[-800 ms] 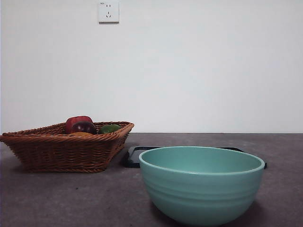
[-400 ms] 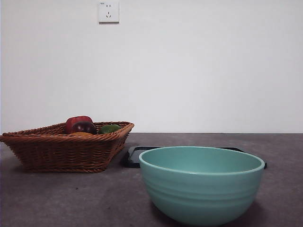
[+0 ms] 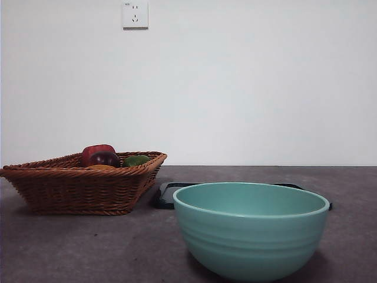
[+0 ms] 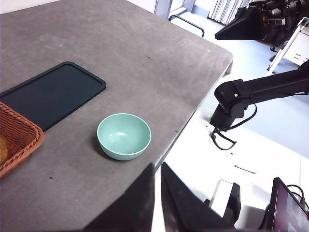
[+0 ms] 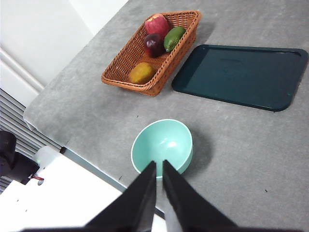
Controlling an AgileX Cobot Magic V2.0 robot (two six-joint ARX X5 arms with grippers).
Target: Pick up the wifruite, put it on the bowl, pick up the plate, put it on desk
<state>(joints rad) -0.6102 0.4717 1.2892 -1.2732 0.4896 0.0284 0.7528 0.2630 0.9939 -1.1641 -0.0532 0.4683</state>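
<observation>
The teal-green bowl [image 3: 251, 227] stands empty near the desk's front edge; it also shows in the left wrist view [image 4: 124, 136] and the right wrist view [image 5: 162, 145]. The orange-brown wifruite [image 5: 141, 72] lies in the wicker basket [image 5: 129, 56], its top just visible in the front view [image 3: 101, 167]. A dark flat tray, the plate [image 5: 241, 75], lies on the desk [image 5: 96, 111] behind the bowl. My left gripper [image 4: 157, 169] and right gripper [image 5: 159, 166] are both shut, empty, high above the desk's edge near the bowl.
The basket [image 3: 82, 186] also holds a red apple [image 5: 157, 22], a dark purple fruit [image 5: 153, 44] and a green fruit [image 5: 174, 38]. The desk edge [image 4: 193, 121] runs close to the bowl. A wall socket [image 3: 135, 14] is on the back wall.
</observation>
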